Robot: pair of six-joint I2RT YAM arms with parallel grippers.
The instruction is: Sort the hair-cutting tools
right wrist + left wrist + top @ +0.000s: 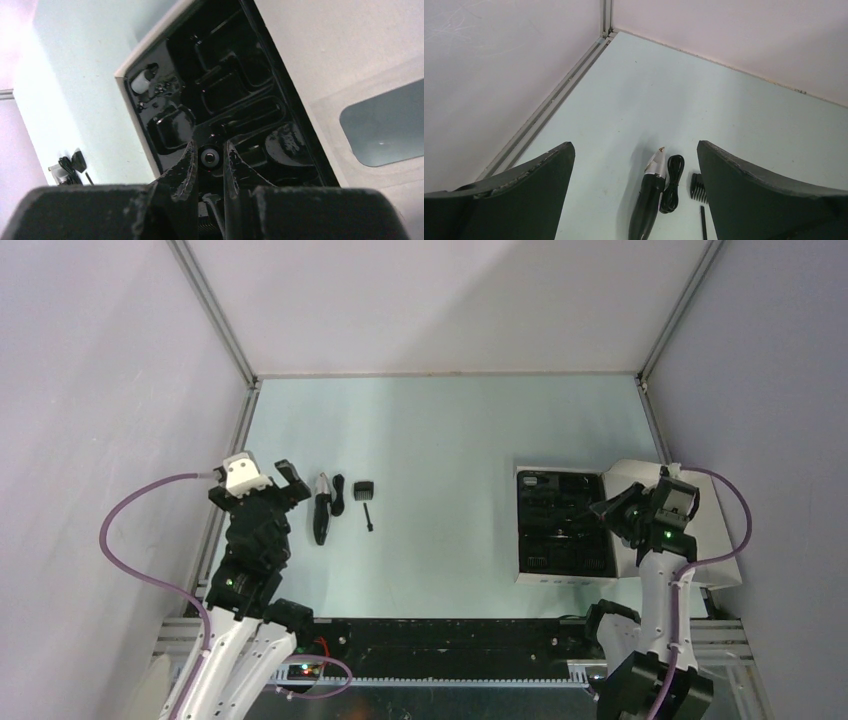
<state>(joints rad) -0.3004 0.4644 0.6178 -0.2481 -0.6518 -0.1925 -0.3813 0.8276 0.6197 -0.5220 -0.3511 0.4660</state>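
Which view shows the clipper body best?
Left wrist: the clipper body is close, silvery tip clear, though its rear is cut off. Top external shows it whole but small. Right wrist: a distant speck.

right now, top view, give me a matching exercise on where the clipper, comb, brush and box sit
1 black clipper body with silvery tip
2 small black blocky comb attachment
3 thin black stick-like brush
4 flat white box with black insert

a right side of pale green table
b leftmost tool
c directly right of coiled black cable
d just arm-side of the comb

Pairs: 1-b, 2-c, 3-d, 4-a
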